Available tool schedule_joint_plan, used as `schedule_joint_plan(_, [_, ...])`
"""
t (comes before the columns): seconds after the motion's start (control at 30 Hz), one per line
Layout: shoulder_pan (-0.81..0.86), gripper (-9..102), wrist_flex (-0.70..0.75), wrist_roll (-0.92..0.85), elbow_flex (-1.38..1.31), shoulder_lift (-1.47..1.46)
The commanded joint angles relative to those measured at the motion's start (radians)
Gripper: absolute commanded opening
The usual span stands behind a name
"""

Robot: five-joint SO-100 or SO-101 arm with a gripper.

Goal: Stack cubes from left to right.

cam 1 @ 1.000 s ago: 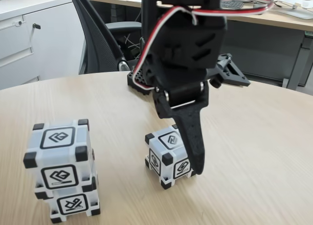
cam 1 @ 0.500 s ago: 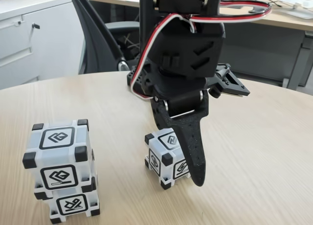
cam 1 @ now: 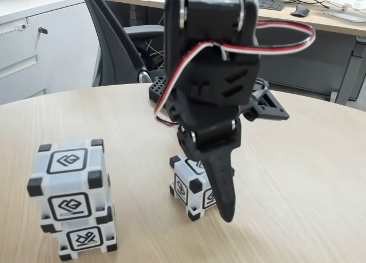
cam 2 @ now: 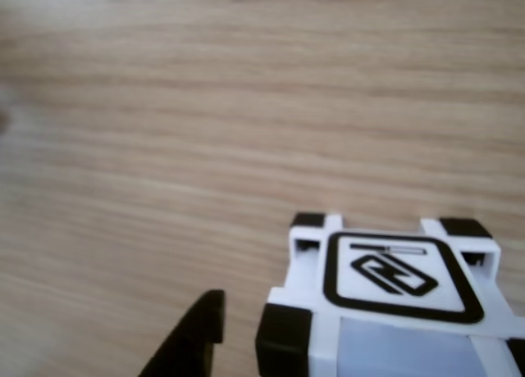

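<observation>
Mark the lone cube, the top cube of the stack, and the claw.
lone cube (cam 1: 188, 188), fixed view, left front face.
top cube of the stack (cam 1: 68, 161), fixed view, top face symbol.
claw (cam 1: 214, 188), fixed view, between its fingertips.

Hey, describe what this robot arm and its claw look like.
The arm is matte black printed plastic with angular slot cutouts. A red, white and black ribbon cable loops across it. The claw ends in a long, tapered black finger with a rounded tip.

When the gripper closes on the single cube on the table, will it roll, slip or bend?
The single cube looks like rigid plastic, so it probably will not bend. Its flat faces rest on the table, so rolling is unlikely. The smooth white sides may slip slightly between the gripper fingers.
</observation>
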Motion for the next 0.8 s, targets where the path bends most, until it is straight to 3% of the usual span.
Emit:
schedule_joint_plan(0.0, [0.009, 46, -0.005, -0.014, -0.011, 0.006])
schedule_joint_plan(0.2, [0.006, 36, -0.005, -0.009, -0.097, 0.003])
schedule_joint_plan(0.43, [0.009, 15, -0.003, -0.032, -0.129, -0.037])
schedule_joint_plan(0.77, [0.011, 2, -0.003, -0.031, -0.129, -0.038])
